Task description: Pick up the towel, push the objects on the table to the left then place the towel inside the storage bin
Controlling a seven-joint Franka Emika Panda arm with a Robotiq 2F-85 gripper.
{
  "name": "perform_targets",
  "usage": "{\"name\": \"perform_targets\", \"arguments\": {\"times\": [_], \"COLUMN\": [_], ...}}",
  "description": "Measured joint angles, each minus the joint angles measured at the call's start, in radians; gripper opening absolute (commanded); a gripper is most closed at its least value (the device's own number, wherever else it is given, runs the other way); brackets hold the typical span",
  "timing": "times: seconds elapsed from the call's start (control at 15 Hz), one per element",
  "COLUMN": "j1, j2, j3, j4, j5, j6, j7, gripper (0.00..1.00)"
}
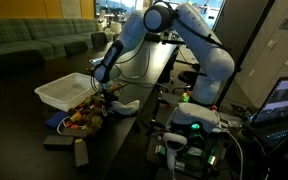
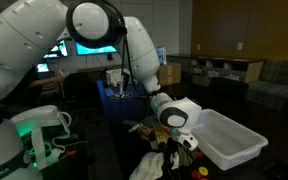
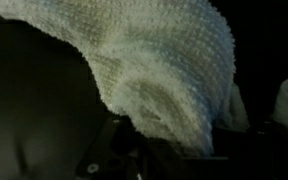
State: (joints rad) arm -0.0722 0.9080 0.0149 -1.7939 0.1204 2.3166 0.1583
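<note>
- Hand [image 3: 179, 148]: dark jaws clamped on a fold of the towel [image 3: 154, 60]. The cloth fills most of the wrist view and hides the fingertips.
- Arm [image 1: 199, 45]: glossy white, with rounded segments. It arches high from its base across the desk [image 1: 149, 70], then bends down so the wrist points at the desk surface.
- Desk: a long, dark, smooth top.
- Storage bin [image 1: 56, 96]: a shallow rectangular tub of translucent white plastic. It stands on the desk just beside the hand in both exterior views.
- Towel: whitish and soft, with a nubbly looped weave. It lies bunched on the desk under the hand, outside the bin.
- Objects [image 1: 84, 120]: a heap of small mixed pieces in red, yellow and brown. It lies on the desk under the hand, against the bin's near side.
- Flat dark items [image 1: 66, 142]: they lie near the heap and are too small to identify.
</note>
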Motion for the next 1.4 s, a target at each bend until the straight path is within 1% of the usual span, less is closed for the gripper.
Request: {"name": "perform_targets", "arguments": {"times": [0.4, 0.8, 1.0, 1.2, 1.4], "j1": [0.101, 0.224, 0.270, 0.293, 0.287], "j2": [0.009, 0.023, 0.028, 0.027, 0.006], "j3": [0.068, 0.127, 0.148, 0.163, 0.168], "j4": [0.006, 0.018, 0.025, 0.024, -0.007], "j5": [0.057, 0.062, 0.062, 0.061, 0.057], "j6": [-0.008, 0.086, 0.136, 0.150, 0.147], "j7": [0.049, 0.068, 0.070, 0.053, -0.021], "gripper": [0.11, 0.10, 0.10, 0.10, 0.10]}}
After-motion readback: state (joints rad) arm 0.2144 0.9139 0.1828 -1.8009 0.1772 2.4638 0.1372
